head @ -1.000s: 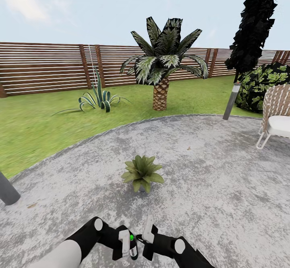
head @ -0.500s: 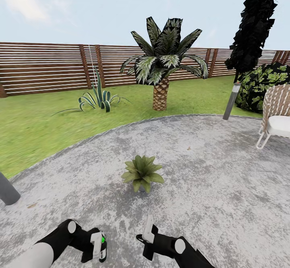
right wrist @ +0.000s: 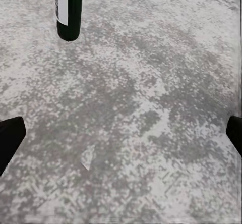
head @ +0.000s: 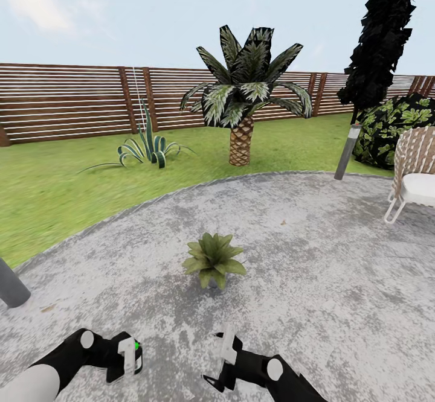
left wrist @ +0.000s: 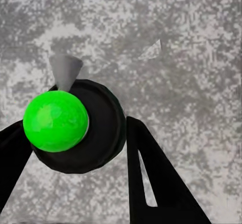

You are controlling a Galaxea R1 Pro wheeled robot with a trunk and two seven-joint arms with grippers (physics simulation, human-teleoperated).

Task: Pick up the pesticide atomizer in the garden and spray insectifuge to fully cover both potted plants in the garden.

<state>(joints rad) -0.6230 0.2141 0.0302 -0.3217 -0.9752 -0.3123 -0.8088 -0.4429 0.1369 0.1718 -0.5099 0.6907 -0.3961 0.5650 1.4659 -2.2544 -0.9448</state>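
A round grey patio (head: pixel 314 251) ringed by lawn, a slatted fence (head: pixel 66 100) and a palm (head: pixel 244 103) spreads ahead, one potted plant (head: pixel 213 259) standing alone near its middle with bare paving between it and the robot. The left gripper (head: pixel 128 357), clenched on the pesticide atomizer (left wrist: pixel 75 125), holds the bottle upright low at the left, apparently ready to aim at the leaves. The right gripper (head: pixel 226 354) hangs spread and empty.

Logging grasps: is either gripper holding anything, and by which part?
The left gripper holds the pesticide atomizer by its body, below the green top. The right gripper holds nothing.
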